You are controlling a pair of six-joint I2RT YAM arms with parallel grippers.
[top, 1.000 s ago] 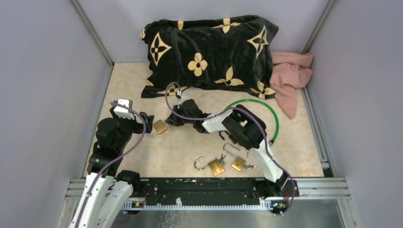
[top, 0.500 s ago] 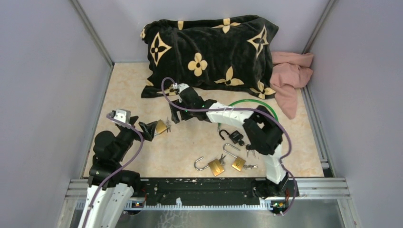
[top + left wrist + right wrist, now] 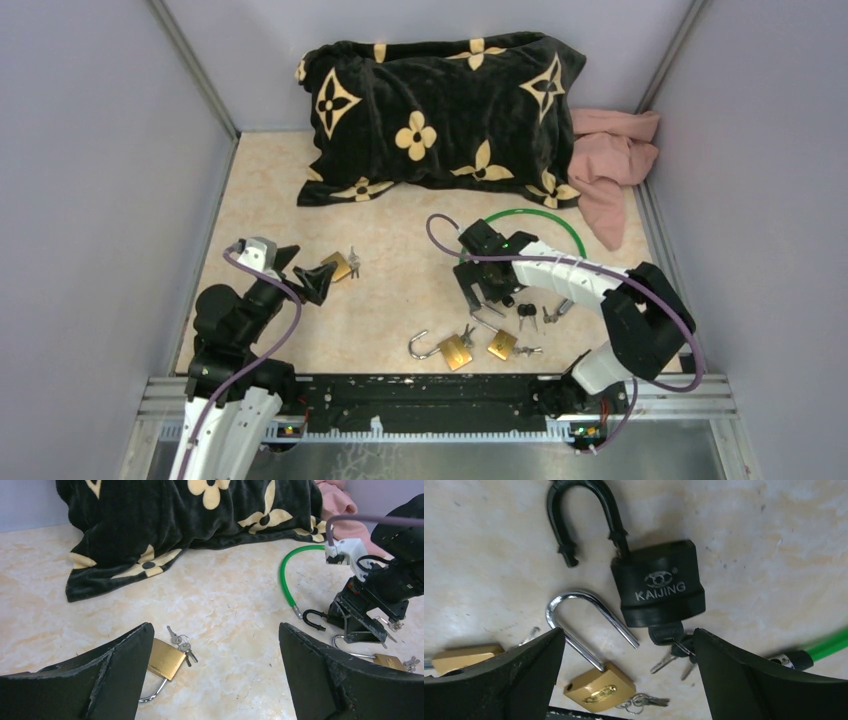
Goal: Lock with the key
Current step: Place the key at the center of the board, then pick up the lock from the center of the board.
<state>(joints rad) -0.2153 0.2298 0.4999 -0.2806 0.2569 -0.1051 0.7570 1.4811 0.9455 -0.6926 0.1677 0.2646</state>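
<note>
A brass padlock (image 3: 162,659) with a bunch of keys (image 3: 181,643) in its base lies flat just past my left finger; its shackle is partly hidden. My left gripper (image 3: 215,680) is open and holds nothing, and stands right beside that padlock (image 3: 338,266) in the top view. My right gripper (image 3: 629,680) hangs open over a black padlock (image 3: 659,582) whose shackle (image 3: 584,520) is open and whose key (image 3: 666,632) sits in its base. In the top view the right gripper (image 3: 487,292) is right of centre.
Two more brass padlocks (image 3: 455,350) (image 3: 502,344) with open shackles and keys lie near the front rail. A green cable lock (image 3: 548,216) curves behind the right arm. A black flowered pillow (image 3: 440,110) and a pink cloth (image 3: 610,160) fill the back.
My right gripper let go at the left brass padlock, opened, and swung back right to above the black padlock. My left arm drew back slightly; that padlock now lies on the floor.
</note>
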